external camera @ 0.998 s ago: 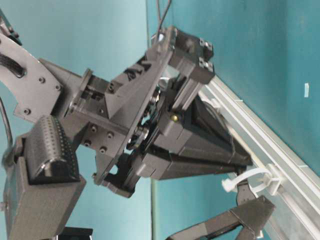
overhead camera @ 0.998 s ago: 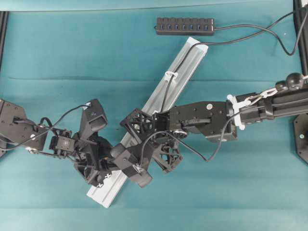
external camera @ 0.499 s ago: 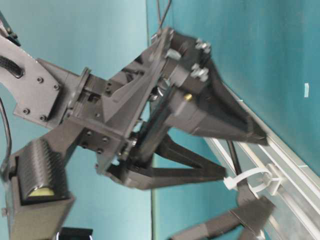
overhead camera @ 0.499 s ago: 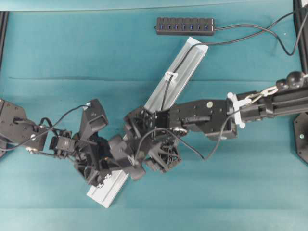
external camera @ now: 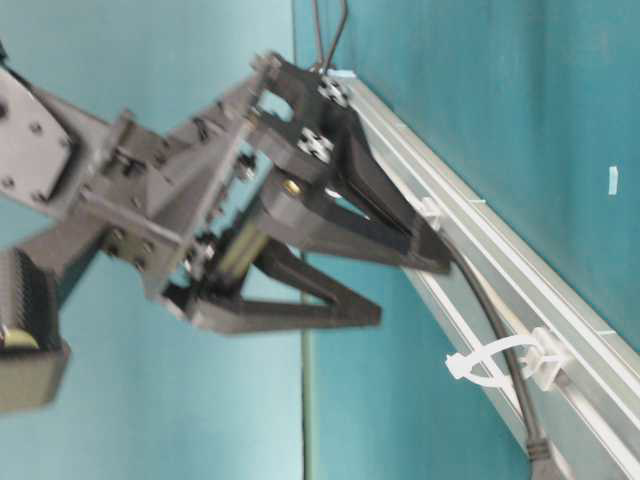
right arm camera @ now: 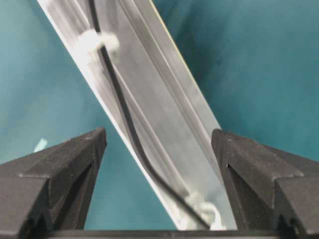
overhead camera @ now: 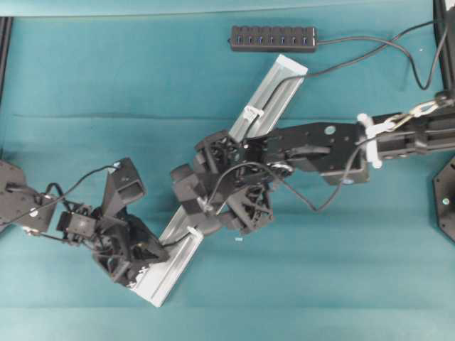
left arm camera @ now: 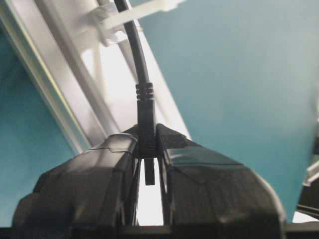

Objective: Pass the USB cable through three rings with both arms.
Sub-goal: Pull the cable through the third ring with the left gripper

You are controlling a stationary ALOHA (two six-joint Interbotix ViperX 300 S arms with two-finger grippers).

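Across the overhead frame's middle, the silver rail (overhead camera: 234, 177) runs diagonally, carrying the USB cable (right arm camera: 124, 119) through its rings (external camera: 505, 360). Right gripper (right arm camera: 157, 149) is spread wide above it, empty. Lower left, the left gripper (left arm camera: 148, 149) pinches the plug (left arm camera: 146, 119), the cord's one stiff handhold; the rest looks light and limp.

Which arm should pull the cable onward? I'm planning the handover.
Probably left: its claw is shut on the cable plug, just past a ring. The right claw is open, holding nothing.
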